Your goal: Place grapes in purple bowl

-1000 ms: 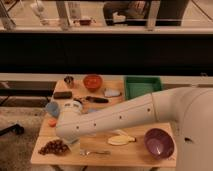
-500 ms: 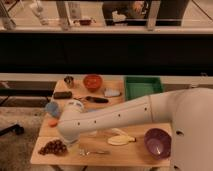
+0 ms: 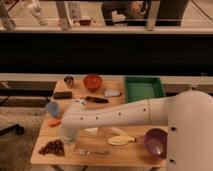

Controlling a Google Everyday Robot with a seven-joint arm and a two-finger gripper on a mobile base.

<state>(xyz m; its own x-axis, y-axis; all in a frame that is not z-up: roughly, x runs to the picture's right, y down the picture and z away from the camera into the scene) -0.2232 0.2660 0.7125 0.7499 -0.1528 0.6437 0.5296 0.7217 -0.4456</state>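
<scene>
The grapes (image 3: 51, 147), a dark reddish-purple bunch, lie at the front left corner of the wooden table (image 3: 125, 152). The purple bowl (image 3: 156, 142) stands at the front right, partly behind my white arm. My arm reaches across the table from the right. My gripper (image 3: 68, 145) points down just right of the grapes, close to the table top. Its tip is largely hidden by the wrist above it.
At the back stand a red-orange bowl (image 3: 92, 81), a green tray (image 3: 143, 88) and a metal cup (image 3: 69, 81). A dark-handled tool (image 3: 97, 99), a blue cup (image 3: 52, 108), an orange fruit (image 3: 54, 122), a banana (image 3: 121, 140) and a fork (image 3: 92, 151) lie around.
My wrist has come down a little towards the front left, closer to the grapes. The grapes and the bowls have not moved.
</scene>
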